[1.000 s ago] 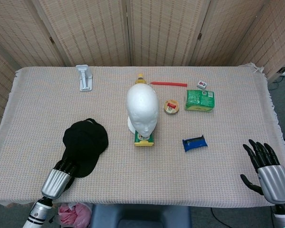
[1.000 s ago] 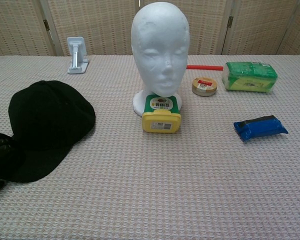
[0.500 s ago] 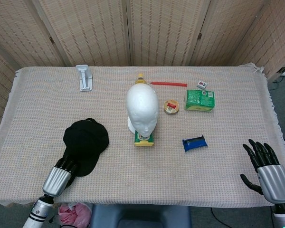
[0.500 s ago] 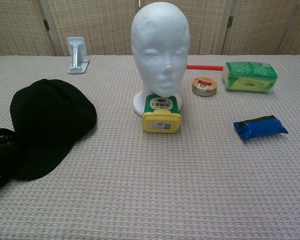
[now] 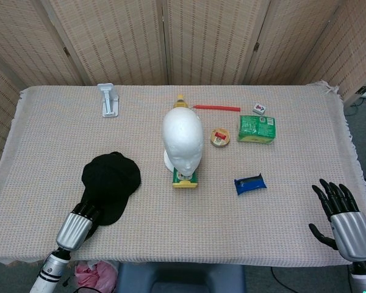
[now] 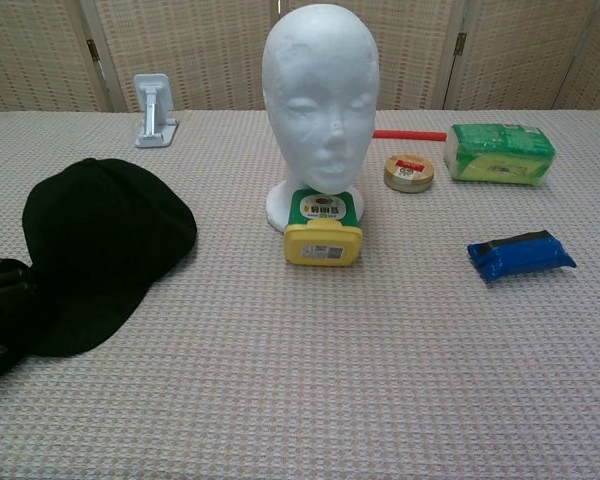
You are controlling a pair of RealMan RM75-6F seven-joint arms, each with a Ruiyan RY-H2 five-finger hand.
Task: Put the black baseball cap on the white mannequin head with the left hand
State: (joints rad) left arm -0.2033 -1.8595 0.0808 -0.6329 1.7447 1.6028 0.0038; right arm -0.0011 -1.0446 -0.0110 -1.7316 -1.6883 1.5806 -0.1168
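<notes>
cap: black baseball cap (image 5: 111, 181) flat on worktop (image 5: 280, 201), left of white mannequin head (image 5: 182, 139)
left hand (image 5: 79, 221): fingers grasping cap brim
right hand (image 5: 343, 218): fingers spread, released

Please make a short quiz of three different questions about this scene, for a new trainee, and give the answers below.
1. True or false: the black baseball cap already sits on the white mannequin head.
2. Which thing lies nearest in front of the mannequin head's base? A) blue packet B) yellow container C) red stick
3. Fill in: the right hand is ____ the cap, at the table's near right corner.

Key
1. False; the cap lies on the table cloth, with the left hand at its brim.
2. B, the yellow container.
3. Far from; its fingers are spread and hold nothing.
</notes>
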